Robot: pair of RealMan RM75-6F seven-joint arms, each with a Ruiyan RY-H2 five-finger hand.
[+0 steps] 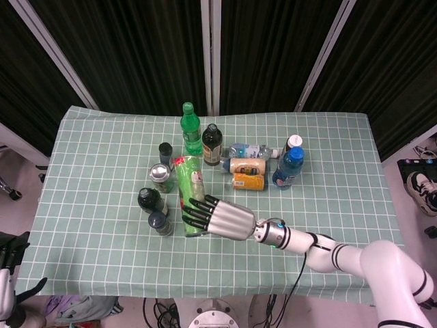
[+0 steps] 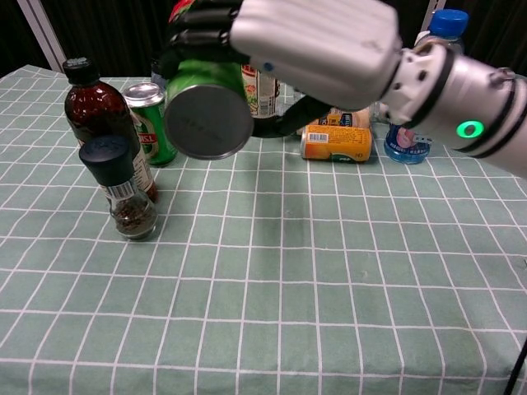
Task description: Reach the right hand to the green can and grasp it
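Observation:
The green can [image 1: 189, 187] is off the table, lying sideways in my right hand [image 1: 222, 219]. The hand's dark fingers [image 1: 196, 211] wrap around the can's near end. In the chest view the can's round grey base [image 2: 207, 121] faces the camera, high above the cloth, and my right hand [image 2: 317, 45] grips it from above and from the right. A small part of my left hand [image 1: 9, 272] shows at the head view's bottom left edge, off the table; its fingers are mostly cut off.
A second green can [image 2: 153, 122] stands upright beside a dark brown bottle [image 2: 92, 119] and a pepper grinder [image 2: 125, 191]. Behind are a green bottle [image 1: 190, 130], a dark bottle [image 1: 212, 144], lying orange cans [image 1: 248, 181] and a blue bottle [image 1: 289, 167].

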